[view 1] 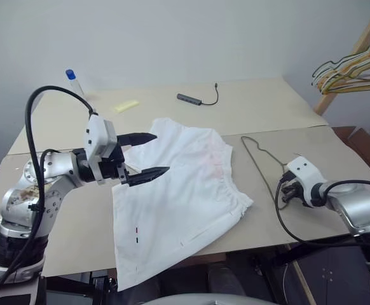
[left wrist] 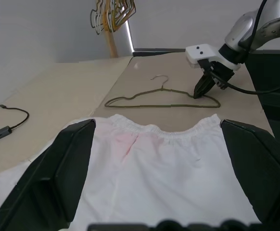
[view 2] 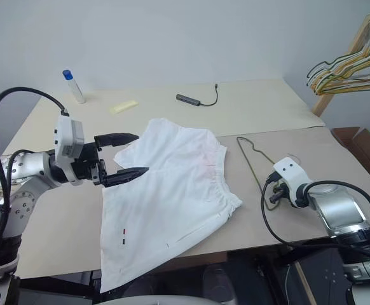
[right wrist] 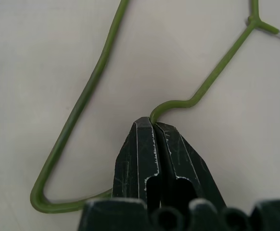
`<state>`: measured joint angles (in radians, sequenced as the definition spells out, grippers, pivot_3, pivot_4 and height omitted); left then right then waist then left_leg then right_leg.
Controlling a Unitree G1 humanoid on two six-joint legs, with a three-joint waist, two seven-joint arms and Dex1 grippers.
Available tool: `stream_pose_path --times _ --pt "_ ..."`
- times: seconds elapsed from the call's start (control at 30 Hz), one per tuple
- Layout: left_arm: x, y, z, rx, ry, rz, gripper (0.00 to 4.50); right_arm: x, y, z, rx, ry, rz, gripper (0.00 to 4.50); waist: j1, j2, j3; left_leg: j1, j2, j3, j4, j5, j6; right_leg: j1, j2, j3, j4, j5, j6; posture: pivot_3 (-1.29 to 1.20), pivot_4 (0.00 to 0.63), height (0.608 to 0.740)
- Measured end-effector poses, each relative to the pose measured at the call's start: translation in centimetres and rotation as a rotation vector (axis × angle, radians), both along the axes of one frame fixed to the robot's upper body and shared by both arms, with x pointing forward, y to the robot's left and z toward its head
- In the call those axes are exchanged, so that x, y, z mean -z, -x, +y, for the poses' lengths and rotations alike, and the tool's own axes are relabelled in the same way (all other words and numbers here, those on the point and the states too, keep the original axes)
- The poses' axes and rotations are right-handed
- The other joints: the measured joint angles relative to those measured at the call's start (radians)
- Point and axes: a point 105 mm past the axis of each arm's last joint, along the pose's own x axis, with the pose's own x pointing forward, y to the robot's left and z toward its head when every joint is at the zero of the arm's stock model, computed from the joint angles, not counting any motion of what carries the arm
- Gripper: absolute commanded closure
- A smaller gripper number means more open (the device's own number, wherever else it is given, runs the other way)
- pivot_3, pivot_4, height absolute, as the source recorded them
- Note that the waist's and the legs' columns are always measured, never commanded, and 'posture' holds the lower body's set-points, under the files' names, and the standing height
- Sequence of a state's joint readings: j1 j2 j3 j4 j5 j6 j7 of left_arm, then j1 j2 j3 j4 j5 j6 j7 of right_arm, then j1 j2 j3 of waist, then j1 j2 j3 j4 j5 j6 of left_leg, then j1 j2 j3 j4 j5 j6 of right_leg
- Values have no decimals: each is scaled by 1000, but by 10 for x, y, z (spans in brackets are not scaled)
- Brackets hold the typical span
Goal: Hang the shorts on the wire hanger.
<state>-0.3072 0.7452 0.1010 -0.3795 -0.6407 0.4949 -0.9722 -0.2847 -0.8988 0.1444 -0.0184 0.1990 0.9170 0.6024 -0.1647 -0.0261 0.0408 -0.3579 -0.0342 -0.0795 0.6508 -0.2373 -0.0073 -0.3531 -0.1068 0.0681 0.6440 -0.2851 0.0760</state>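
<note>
Between my two arms, on the beige table [view 1: 77, 222], the shorts [view 1: 172, 203] lie flat, with the gathered waistband turned toward the right arm and one leg hanging over the near edge. My left gripper [view 1: 145, 157] hovers over the far-left part of the shorts with its fingers [view 1: 148, 175] spread wide apart; I see nothing between them. The right gripper [right wrist: 152, 126] points down at the table beside the waistband. Its fingers [right wrist: 178, 154] are pressed together on the wire hanger [right wrist: 87, 96], at the small bend in one shoulder of it. The hanger lies flat, just beside the shorts, not touching them.
</note>
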Motion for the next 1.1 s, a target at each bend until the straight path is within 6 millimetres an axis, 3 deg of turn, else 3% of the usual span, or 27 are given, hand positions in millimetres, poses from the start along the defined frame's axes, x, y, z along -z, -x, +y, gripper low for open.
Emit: stream_pose_path --times 0.17,0.33,0.43,0.57,0.7,0.83,1.1 --pt "-7 -13 -9 -4 38 -30 0 -10 -8 -11 -31 132 -114 4465 0 1 0 -1 -1 1 0 0 0 0 -1 0 0 0 2 -230 0 740" --pt "-13 -29 -17 -22 68 -20 0 -53 -28 -15 -167 329 -384 4465 -19 1 1 -3 -1 1 0 0 0 -2 -1 0 -1 -1 3 -253 0 740" --pt "-19 -42 -21 -27 72 -19 0 -78 -34 -3 -331 440 -562 4465 -32 2 1 -4 -1 1 2 0 0 -3 -1 0 0 0 3 -265 0 740" --pt "-39 -60 -21 -37 75 -48 0 -115 -35 15 -662 729 -811 4465 -52 2 1 -4 -2 1 2 0 0 -2 -2 0 -2 -1 5 -274 0 740" --pt "-45 -73 -20 -30 79 -21 0 -126 -35 32 -898 886 -979 4465 -79 2 1 -4 -2 1 1 0 0 -2 -2 0 -2 0 4 -287 0 740" --pt "-39 -83 -24 -14 49 44 0 -130 -36 43 -1029 960 -1071 4465 -110 2 2 -4 -3 0 1 0 0 -2 -2 0 -2 1 2 -308 0 740" --pt "-2 -86 -40 118 -122 192 0 -154 -40 74 -1154 971 -1244 4465 -185 2 2 -3 -4 -1 2 0 0 0 -4 0 -1 1 2 -318 0 740"
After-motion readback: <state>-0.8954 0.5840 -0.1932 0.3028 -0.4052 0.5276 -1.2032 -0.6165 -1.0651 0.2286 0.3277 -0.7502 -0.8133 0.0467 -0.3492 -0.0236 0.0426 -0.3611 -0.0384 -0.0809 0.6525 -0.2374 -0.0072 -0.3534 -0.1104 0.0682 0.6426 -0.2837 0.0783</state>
